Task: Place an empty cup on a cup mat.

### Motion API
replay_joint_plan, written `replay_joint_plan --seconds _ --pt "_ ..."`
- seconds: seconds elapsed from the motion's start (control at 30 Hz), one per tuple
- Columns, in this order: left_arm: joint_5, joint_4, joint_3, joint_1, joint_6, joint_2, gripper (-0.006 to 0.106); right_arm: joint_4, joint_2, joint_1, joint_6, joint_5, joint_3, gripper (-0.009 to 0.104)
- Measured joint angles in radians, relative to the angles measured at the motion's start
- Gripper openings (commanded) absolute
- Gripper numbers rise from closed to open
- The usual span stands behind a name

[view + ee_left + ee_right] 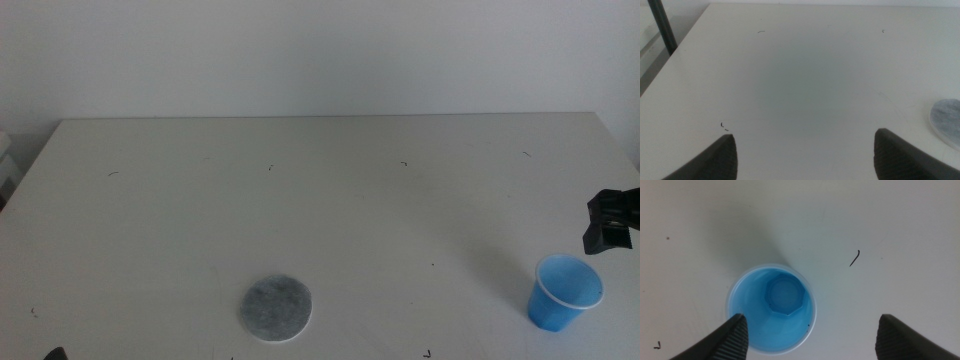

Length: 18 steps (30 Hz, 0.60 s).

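The blue cup (565,291) stands upright and empty on the white table, near its front right corner. The right wrist view looks down into the cup (772,310). My right gripper (612,222) hovers just above and behind the cup, its jaws open and wide apart (811,324), one fingertip (737,330) over the cup's rim. The grey round cup mat (276,308) lies flat at the front centre-left, far from the cup. My left gripper (804,137) waits open and empty at the front left, with the mat's edge (947,120) beside it.
The white table (320,190) has small dark marks on it (855,258). Its left edge and a dark post (661,25) show in the left wrist view. A pale wall rises behind the table.
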Motion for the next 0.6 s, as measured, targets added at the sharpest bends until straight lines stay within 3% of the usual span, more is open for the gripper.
replay_joint_plan --seconds 0.6 --pt "0.0 0.0 0.0 0.0 0.0 0.0 0.105 0.0 0.193 0.0 0.0 -0.116 0.065 0.061"
